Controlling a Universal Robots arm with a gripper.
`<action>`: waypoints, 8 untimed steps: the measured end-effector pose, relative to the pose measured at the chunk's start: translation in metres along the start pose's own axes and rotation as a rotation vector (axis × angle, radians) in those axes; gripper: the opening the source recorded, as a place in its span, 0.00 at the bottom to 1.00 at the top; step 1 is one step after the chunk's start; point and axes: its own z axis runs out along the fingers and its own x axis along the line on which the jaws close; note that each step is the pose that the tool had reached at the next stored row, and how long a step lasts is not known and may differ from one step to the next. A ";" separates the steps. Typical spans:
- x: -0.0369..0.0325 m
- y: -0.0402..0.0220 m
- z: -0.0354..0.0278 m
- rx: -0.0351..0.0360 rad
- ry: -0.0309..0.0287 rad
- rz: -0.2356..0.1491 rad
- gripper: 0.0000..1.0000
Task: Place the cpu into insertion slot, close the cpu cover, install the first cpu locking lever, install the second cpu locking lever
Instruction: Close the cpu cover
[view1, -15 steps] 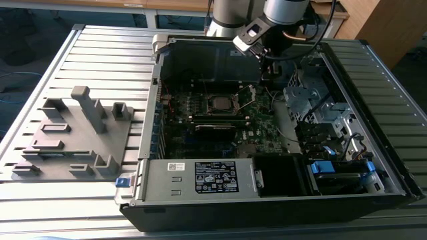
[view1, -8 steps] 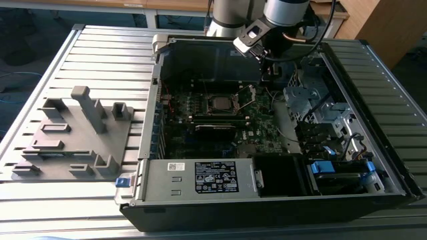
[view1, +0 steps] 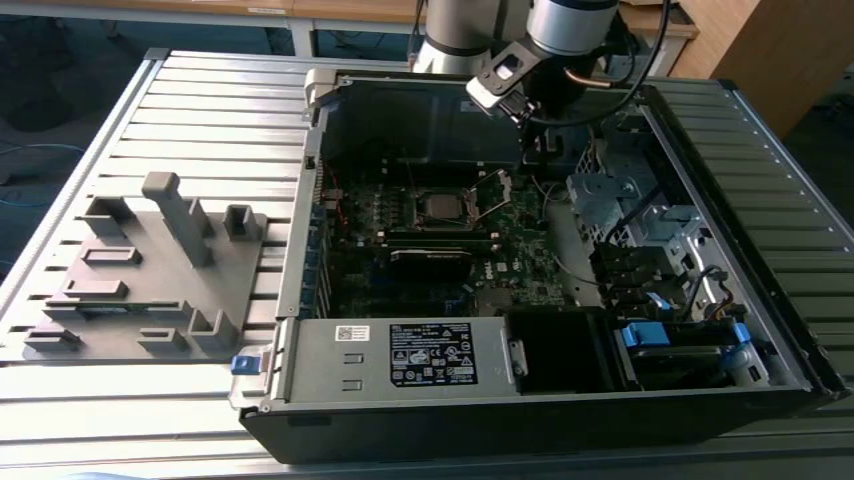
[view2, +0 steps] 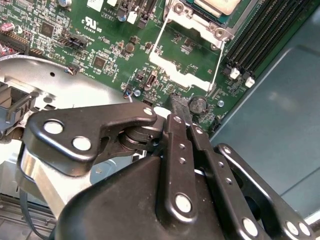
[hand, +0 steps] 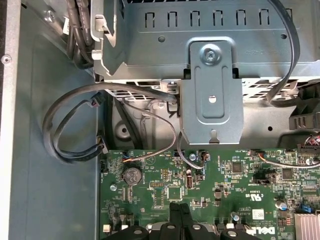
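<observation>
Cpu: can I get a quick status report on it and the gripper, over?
Gripper shut, empty, above the motherboard. Cpu lying in insertion slot. Cpu cover open, swung back. Nothing between them.

Arm (view1: 574, 25): smooth silver-grey tubular links with darker joint bands. A light grey box (view1: 497, 82) with a black face is mounted at the wrist, and a black cable (view1: 659, 40) runs alongside. Pincer (view2: 176, 106): matte black flat linkage bars and rounded plates, joined by bright silver pivot pins (view2: 183, 202). Fingers (hand: 175, 215) are narrow and black.
</observation>
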 end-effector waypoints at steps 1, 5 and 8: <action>0.0000 0.0000 0.0002 0.0000 0.0000 0.000 0.11; 0.0000 0.0000 0.0009 -0.0001 0.0002 0.000 0.11; 0.0000 -0.0001 0.0016 0.0000 0.0001 0.000 0.11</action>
